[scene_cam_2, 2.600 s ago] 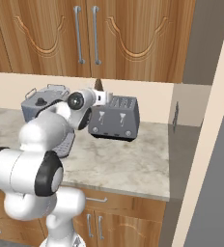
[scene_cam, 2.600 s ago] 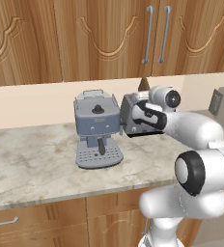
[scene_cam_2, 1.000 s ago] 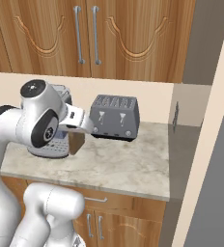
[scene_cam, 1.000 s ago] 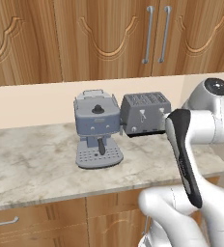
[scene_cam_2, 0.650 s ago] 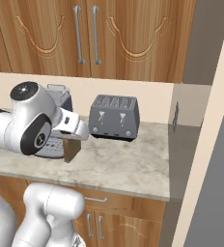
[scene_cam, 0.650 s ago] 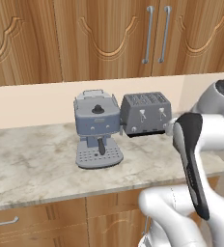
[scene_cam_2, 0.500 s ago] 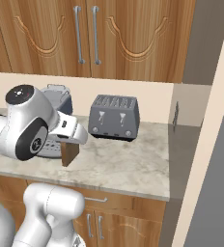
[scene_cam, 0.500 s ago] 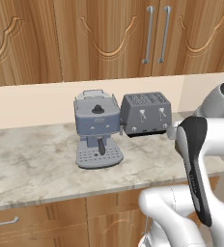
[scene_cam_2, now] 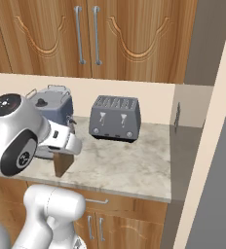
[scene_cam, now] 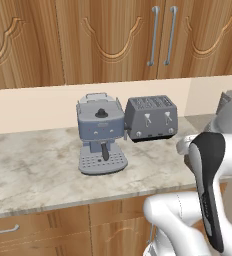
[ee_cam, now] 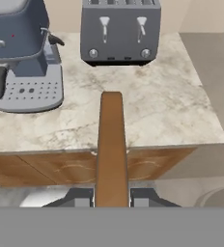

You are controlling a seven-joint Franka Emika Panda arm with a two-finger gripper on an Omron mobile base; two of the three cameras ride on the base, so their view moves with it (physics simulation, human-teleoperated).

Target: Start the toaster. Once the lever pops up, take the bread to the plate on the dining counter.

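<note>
Gripping bread (ee_cam: pixel 111 144), gripper (ee_cam: pixel 111 198) facing toaster (ee_cam: pixel 120 31)

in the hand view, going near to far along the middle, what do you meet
thin light brown bread slice clamped edge-on in the shut gripper → wooden cabinet fronts below the counter edge → pale marble worktop → small grey metallic box-shaped toaster with two front levers

Toaster (scene_cam: pixel 151 118) at frame centre on marble counter (scene_cam: pixel 33 170), just right of blue-grey espresso machine (scene_cam: pixel 100 132). Wooden cabinets (scene_cam: pixel 108 37) across top. White arm (scene_cam: pixel 208 170) fills lower right.
</note>
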